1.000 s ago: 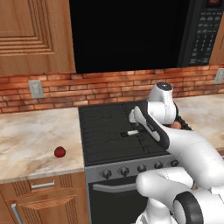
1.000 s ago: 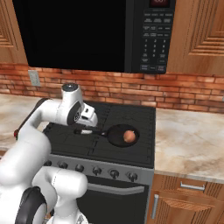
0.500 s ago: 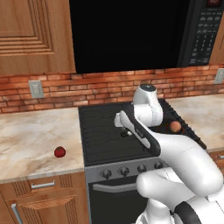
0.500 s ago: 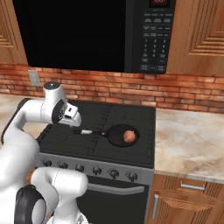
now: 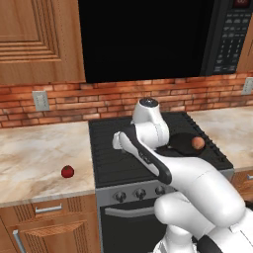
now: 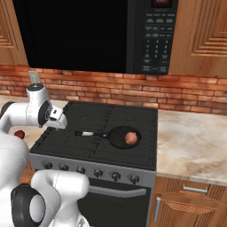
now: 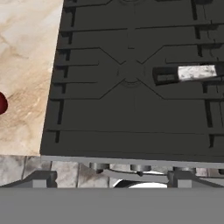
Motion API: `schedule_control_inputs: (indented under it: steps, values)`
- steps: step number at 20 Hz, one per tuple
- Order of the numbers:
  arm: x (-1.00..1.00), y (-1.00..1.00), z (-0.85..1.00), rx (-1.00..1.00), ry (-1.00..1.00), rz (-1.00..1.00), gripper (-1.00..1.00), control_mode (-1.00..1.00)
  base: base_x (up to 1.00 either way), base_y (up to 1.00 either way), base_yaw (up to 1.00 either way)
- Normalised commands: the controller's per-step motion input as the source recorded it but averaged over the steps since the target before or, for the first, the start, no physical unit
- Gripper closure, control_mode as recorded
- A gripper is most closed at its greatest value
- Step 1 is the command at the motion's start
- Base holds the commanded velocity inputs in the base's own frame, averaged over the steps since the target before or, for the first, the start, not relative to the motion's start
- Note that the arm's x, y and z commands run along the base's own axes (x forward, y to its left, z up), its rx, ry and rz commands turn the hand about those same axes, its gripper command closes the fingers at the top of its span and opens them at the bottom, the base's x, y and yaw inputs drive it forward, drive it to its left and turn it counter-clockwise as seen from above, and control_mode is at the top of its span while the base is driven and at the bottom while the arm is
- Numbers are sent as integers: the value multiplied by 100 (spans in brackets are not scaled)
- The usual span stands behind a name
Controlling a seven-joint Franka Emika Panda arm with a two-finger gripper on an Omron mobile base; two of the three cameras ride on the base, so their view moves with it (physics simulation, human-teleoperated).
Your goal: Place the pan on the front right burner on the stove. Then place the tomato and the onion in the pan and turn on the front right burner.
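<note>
figure: progress of the pan-and-vegetables task, judged from how things lie. the pan (image 6: 124,137) sits on the front right burner (image 6: 133,150) of the stove (image 6: 99,128), its long handle (image 6: 88,133) reaching left across the grate; the silvery stretch of that handle (image 7: 197,72) also appears in the hand view. the onion (image 6: 130,138) rests inside the pan, seen likewise in the left base view (image 5: 198,143). the tomato (image 5: 67,171) lies on the marble counter (image 5: 34,158) left of the stove, well apart from the pan; the hand view catches it as a red edge (image 7: 2,104) on the counter beside the cooktop. the gripper (image 6: 59,120) hangs over the left part of the cooktop, jaws spread wide and holding nothing, facing toward the counter side. done, by this reading: pan placed, onion placed. left: fetch the tomato, set it in the pan beside the onion, then turn the knob (image 6: 134,179) for the front right burner; which knob in the row serves that burner cannot be told for certain.
</note>
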Motion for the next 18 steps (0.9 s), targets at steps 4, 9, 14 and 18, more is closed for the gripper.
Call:
schedule_control_inputs:
  steps: [4, 9, 14, 18]
  values:
    - [-4, 55, 0, 0, 3, 3, -100, -100, 0, 0, 0]
    - [-1, 50, 0, 0, 2, 3, -100, -100, 0, 0, 0]
    - [0, 45, 0, 0, 1, 3, -100, -100, 0, 0, 0]
    - [0, 45, 0, 0, 2, 3, -100, -100, 0, 0, 0]
